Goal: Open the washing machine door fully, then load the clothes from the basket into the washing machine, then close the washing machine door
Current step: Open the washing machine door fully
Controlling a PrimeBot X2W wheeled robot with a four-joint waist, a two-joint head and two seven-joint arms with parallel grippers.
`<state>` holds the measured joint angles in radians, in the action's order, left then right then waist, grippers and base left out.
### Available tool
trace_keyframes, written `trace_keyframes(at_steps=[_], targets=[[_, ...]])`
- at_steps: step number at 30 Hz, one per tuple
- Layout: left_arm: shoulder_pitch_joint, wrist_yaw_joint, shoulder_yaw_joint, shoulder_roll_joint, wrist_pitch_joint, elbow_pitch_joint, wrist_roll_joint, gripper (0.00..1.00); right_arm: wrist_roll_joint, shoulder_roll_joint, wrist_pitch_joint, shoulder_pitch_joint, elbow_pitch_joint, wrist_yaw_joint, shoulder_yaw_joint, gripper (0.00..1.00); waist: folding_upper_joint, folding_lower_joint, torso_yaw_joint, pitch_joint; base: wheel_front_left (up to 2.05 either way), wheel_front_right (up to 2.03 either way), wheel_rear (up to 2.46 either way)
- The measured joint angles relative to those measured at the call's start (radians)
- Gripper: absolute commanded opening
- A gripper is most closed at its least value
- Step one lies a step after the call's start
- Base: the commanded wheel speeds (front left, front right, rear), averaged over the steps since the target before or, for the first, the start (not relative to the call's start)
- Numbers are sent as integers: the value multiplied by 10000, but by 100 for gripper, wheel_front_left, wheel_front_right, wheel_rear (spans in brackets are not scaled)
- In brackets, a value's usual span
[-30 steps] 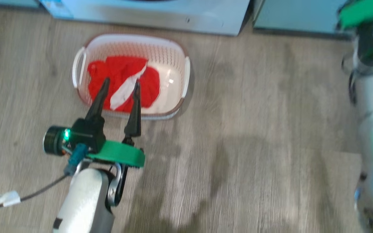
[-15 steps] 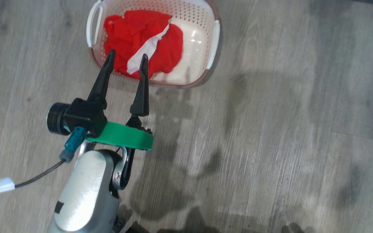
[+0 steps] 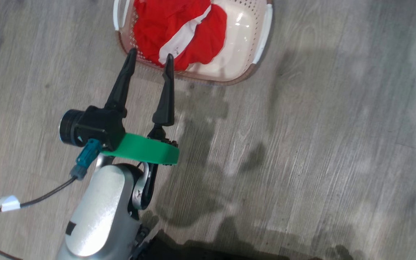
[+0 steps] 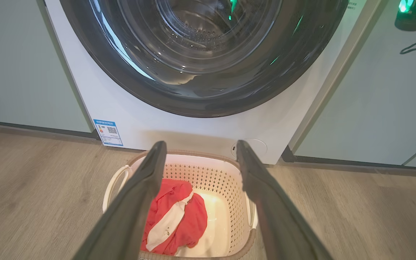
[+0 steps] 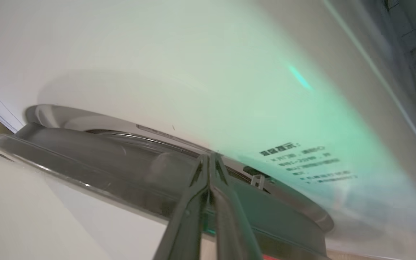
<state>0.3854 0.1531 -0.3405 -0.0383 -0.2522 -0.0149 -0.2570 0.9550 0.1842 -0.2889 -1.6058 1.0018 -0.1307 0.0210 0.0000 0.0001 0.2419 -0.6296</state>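
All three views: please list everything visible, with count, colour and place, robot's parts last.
washing machine: one, white, between the cabinets
door: one, black rim, clear glass, on the machine's front
sticker: one, blue, low on the machine
service flap: one, white, low on the machine
cabinets: two, pale teal, beside the machine
basket: one, white, brown rim, on the floor before the machine
clothes: one bundle, red and white, in the basket
floor: one, grey wood, underneath everything
left gripper: one, black, open, pointing at the basket
right gripper: one, dark, shut, tips by the door's rim
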Motion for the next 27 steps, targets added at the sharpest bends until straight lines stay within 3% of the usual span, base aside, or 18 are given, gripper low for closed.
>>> trace_keyframes(at_steps=[13, 27], targets=[[143, 180, -190, 21, 0, 134, -301, 100, 593, 38, -504, -971, 880, 8, -171, 0, 1, 0, 483, -290, 0, 0, 0], [122, 186, -240, 21, 0, 8, -332, 100, 918, 211, -1126, -304, 951, 10, -637, 0, 1, -1, 487, 283, 0, 0, 0]])
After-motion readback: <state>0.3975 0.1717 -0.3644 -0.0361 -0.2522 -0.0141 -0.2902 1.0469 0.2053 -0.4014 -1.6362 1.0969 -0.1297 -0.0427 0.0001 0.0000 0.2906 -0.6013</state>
